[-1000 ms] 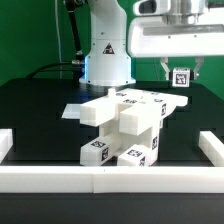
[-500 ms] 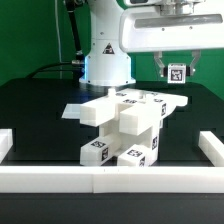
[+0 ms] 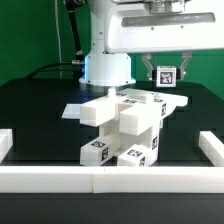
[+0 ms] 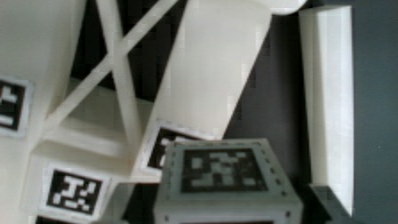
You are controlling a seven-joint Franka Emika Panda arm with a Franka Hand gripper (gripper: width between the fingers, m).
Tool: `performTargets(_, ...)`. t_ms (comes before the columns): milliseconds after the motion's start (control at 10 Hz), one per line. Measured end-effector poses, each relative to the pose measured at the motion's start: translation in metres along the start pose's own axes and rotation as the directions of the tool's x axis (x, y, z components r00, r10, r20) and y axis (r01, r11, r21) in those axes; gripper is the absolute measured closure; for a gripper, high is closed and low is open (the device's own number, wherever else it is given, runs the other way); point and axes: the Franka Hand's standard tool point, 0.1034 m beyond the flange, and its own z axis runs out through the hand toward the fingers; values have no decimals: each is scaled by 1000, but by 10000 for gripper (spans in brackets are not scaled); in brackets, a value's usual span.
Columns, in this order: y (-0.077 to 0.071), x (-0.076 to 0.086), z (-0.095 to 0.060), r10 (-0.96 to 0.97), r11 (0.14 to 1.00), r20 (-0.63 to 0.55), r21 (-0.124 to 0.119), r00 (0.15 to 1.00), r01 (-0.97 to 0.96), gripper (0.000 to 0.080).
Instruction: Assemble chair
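Note:
The partly built white chair (image 3: 125,125), with several square tags, stands in the middle of the black table. My gripper (image 3: 166,73) hangs just above its back right corner, in the exterior view's right half. It is shut on a small white tagged block (image 3: 167,73) held clear of the chair. In the wrist view the block (image 4: 222,170) sits between my dark fingers (image 4: 150,185), tag facing the camera. Under it I see the chair's white panels (image 4: 205,75) and tagged blocks (image 4: 71,190).
Low white border rails run along the front (image 3: 110,179), left (image 3: 5,142) and right (image 3: 211,147) of the table. The arm's white base (image 3: 105,55) stands behind the chair. A thin flat white piece (image 3: 74,110) lies left of the chair.
My gripper has moved toward the exterior view's left with the tagged block in it, now nearly over the chair's back corner. The chair has not moved.

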Motion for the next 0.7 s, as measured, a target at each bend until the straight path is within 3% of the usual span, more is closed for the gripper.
performTargets(100, 8, 14, 0, -28, 1000, -11, -5, 1000, 28, 520)
performTargets(200, 11, 18, 0, -21, 1000, -7, -7, 1000, 21, 520)
performTargets(700, 16, 18, 3, -39, 999, -3, -12, 999, 39, 520)
